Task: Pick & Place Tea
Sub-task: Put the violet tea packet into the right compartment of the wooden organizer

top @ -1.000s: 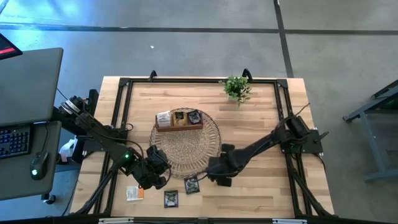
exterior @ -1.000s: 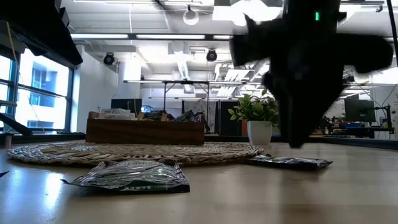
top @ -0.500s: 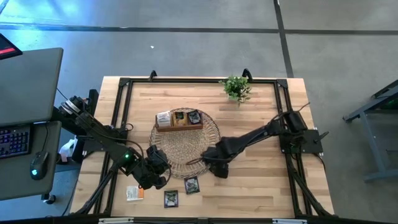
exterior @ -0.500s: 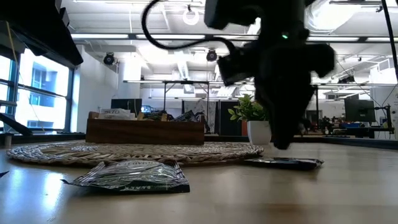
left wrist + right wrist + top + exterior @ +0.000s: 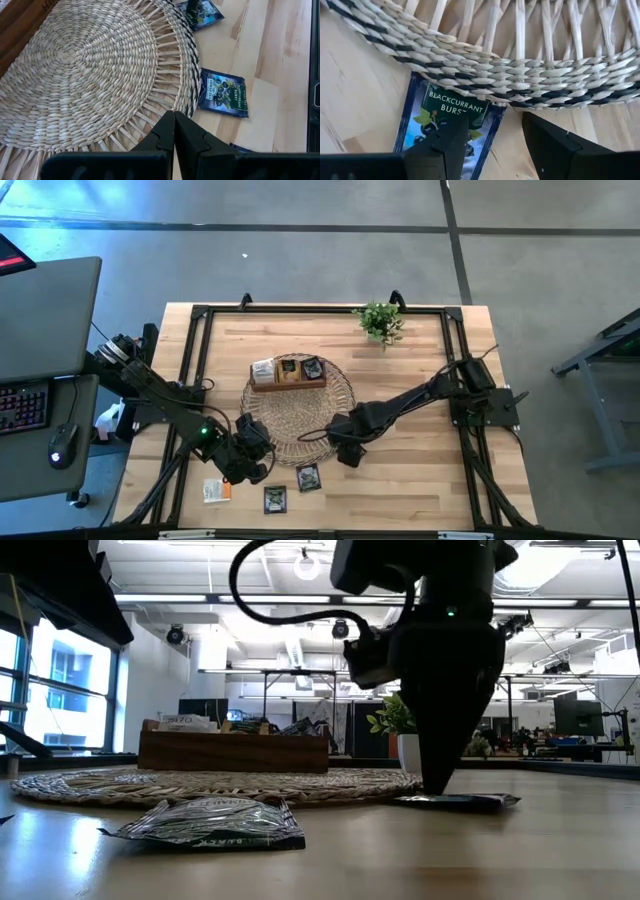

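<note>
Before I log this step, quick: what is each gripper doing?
Left gripper: shut, empty, beside the woven mat.
Right gripper: open, low over the Blackcurrant Burst tea packet at the mat's edge, not gripping it.

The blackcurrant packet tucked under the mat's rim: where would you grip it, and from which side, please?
Probably at the blackcurrant packet's exposed end, from above on the side away from the woven mat, whose rim covers its other end. It lies flat; the open right gripper straddles only one side edge of that free part.
</note>
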Available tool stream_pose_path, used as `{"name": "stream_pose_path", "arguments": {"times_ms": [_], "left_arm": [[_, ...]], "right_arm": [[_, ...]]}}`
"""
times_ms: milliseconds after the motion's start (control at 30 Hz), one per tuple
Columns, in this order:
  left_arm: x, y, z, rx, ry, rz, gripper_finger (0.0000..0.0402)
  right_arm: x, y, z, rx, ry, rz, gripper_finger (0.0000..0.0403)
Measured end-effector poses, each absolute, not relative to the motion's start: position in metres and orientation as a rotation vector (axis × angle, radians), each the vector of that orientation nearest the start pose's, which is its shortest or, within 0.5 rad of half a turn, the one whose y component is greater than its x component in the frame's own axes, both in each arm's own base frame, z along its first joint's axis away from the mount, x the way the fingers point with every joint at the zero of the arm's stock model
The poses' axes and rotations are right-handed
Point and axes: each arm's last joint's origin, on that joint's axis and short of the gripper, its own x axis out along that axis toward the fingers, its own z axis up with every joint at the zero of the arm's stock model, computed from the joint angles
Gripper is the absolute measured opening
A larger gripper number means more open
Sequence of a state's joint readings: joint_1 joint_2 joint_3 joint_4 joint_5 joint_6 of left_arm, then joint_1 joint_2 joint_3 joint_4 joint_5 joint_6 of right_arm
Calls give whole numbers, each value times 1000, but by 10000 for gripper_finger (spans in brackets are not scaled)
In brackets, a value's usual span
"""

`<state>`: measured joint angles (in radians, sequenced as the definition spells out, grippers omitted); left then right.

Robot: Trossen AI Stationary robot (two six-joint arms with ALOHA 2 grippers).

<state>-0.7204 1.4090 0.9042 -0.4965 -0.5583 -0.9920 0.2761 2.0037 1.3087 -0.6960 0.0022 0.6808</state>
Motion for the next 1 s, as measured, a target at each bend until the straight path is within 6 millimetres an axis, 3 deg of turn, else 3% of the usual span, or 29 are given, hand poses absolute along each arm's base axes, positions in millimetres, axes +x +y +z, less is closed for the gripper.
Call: {"name": "stream_pose_path", "arguments": {"times_ms": [233, 533, 667, 767, 867, 1000], "left_arm": [[214, -167, 220, -339, 769, 250, 3], [213, -167, 220, -339, 770, 250, 3], [213, -167, 220, -339, 771, 250, 3], [213, -167, 220, -338, 771, 250, 3], [213, -167, 220, -338, 771, 250, 3], [214, -167, 220, -339, 769, 250, 3]], "right_arm": [[348, 103, 119, 404, 1368, -305, 159], [339, 116, 124, 422, 1394, -308, 10], [330, 121, 140, 465, 1395, -314, 22], [322, 122, 158, 458, 1345, -346, 10], [321, 122, 186, 415, 1171, -380, 5], [328, 111, 206, 271, 832, -583, 10]]}}
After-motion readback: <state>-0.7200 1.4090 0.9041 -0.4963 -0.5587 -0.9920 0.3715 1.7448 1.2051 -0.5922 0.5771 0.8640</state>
